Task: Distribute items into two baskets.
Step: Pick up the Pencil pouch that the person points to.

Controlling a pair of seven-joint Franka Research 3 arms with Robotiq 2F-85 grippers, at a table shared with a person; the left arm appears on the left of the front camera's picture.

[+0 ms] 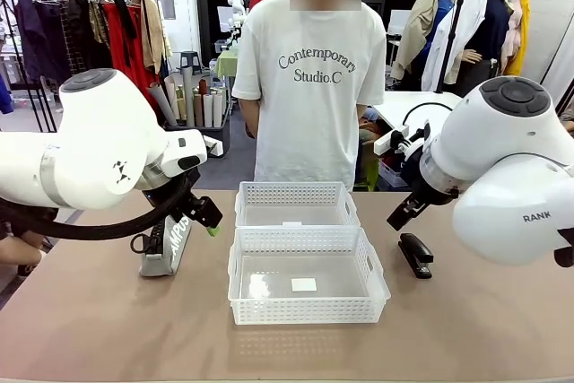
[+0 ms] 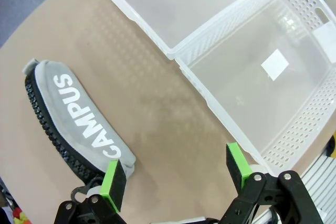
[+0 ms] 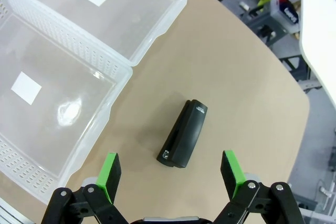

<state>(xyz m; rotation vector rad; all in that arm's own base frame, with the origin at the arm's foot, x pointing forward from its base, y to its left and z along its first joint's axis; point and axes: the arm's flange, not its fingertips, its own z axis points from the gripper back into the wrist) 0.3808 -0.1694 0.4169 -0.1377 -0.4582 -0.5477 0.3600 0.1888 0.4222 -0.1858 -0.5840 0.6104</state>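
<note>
Left pincer (image 2: 176,170) wide, empty, over desk (image 1: 108,329); grey CAMPUS pouch (image 2: 73,116) at its 10 o'clock. Right pincer (image 3: 170,170) wide, empty; black stapler (image 3: 182,134) at its 12 o'clock. Front view: pouch 9 o'clock of near basket (image 1: 309,313), stapler 3 o'clock, far basket (image 1: 296,193) 12 o'clock.

White left arm (image 1: 90,141) and right arm (image 1: 507,168) are sporting black cables (image 1: 90,229), the right showing maybe-"RANK" lettering (image 1: 536,217), and the person (image 1: 309,141) is rocking a white printed tee (image 1: 269,42).
</note>
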